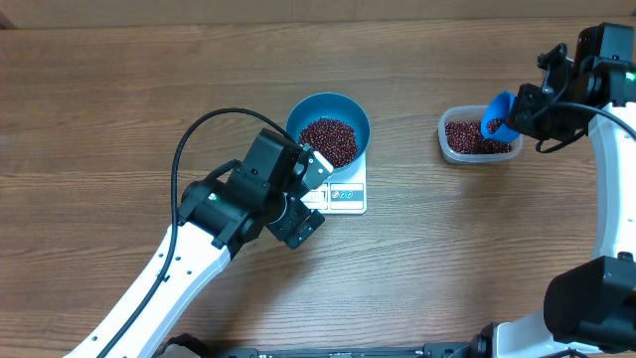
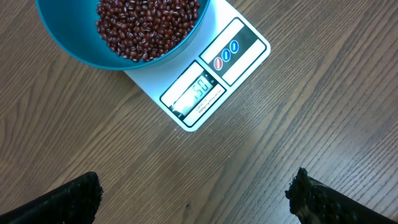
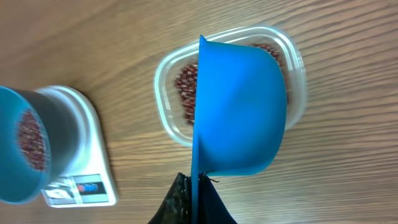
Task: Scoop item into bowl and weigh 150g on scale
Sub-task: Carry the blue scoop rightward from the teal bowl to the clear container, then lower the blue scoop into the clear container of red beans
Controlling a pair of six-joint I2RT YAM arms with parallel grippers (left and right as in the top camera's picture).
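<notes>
Wood-grain table (image 1: 109,89): white scale (image 1: 349,197), clear tub (image 1: 443,134) resting directly.

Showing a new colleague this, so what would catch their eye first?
The teal bowl of dark red beans sits on the white scale mid-table, whose display reads 150 in the left wrist view. At the right, the right gripper holds a bright blue scoop above a clear tub of more beans.
</notes>
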